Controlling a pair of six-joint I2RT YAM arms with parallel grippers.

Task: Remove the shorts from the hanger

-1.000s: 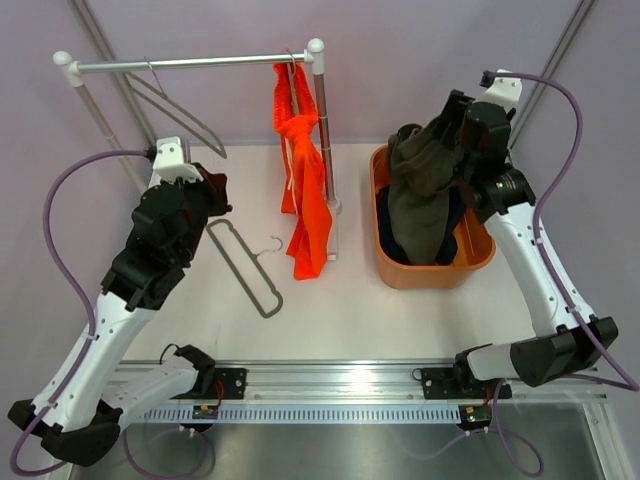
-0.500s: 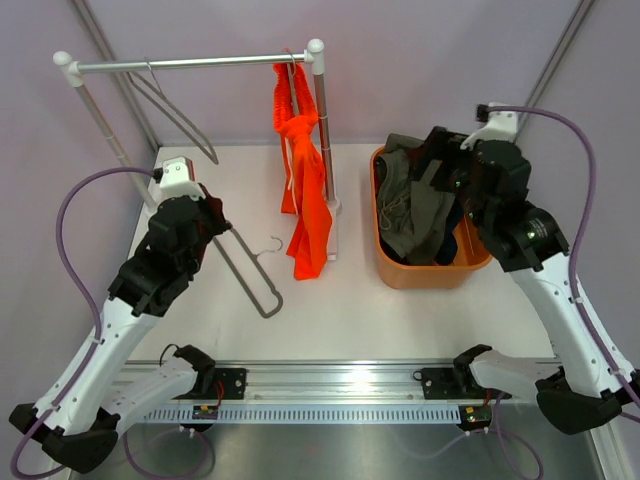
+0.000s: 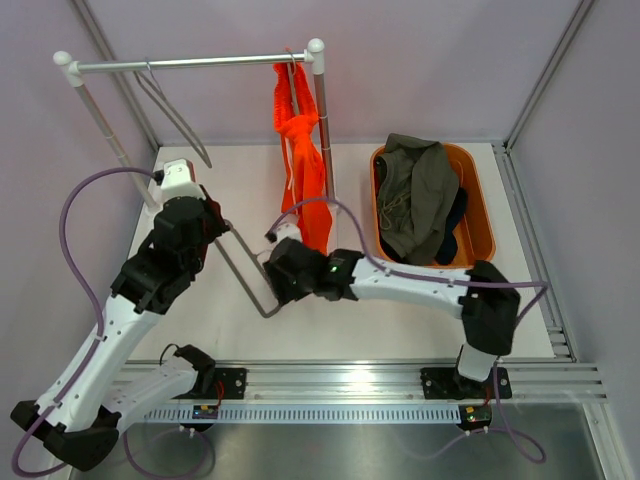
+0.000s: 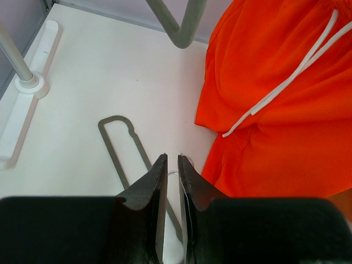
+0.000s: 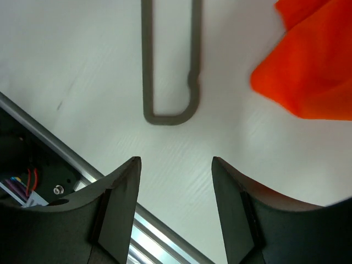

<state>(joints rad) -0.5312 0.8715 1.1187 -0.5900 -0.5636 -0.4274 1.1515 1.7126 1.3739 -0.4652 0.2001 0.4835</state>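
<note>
the pale desk (image 3: 400,320) carries a grey hanger (image 5: 168,119) lying flat toward its left side, an orange bin (image 3: 474,205) at the right rear, and the rack's white foot (image 4: 44,47) near the left edge.

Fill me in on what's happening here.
Two robot arms are working on getting shorts off hangers. The olive-grey shorts and the navy shorts lie in the orange bin. The orange shorts hang on the rack. The right gripper, open, hovers over a bare hanger on the table. The left gripper, nearly shut, is over the same hanger.
</note>
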